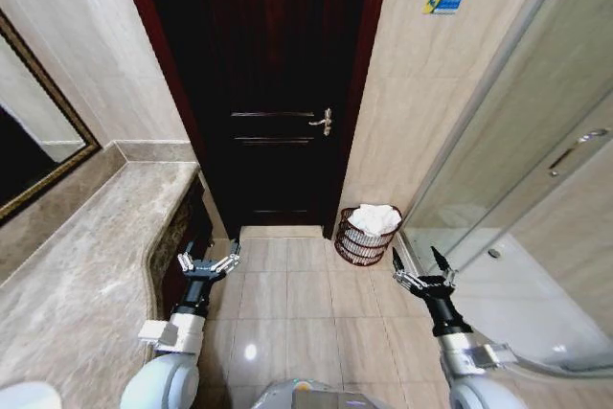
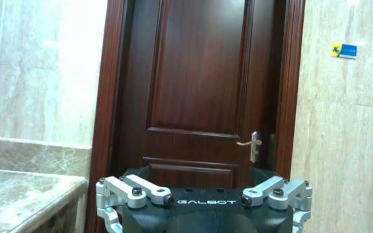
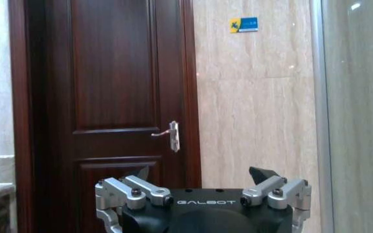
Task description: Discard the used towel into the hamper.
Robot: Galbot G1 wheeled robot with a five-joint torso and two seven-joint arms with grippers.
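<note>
Resting in the hamper, towel.

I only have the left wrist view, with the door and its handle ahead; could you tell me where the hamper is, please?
Observer: In the head view, the hamper stands on the floor tiles right of the dark door, against the beige wall.
Operator: Thank you. Is anything in it already?
Observer: Yes, white cloth is piled above its rim.
Operator: And what is the right gripper doing?
Observer: The right gripper hangs open and empty over the floor, on the near side of the hamper, beside the glass shower screen.
Operator: And mine?
Observer: The left gripper is open too, next to the marble counter.
</note>
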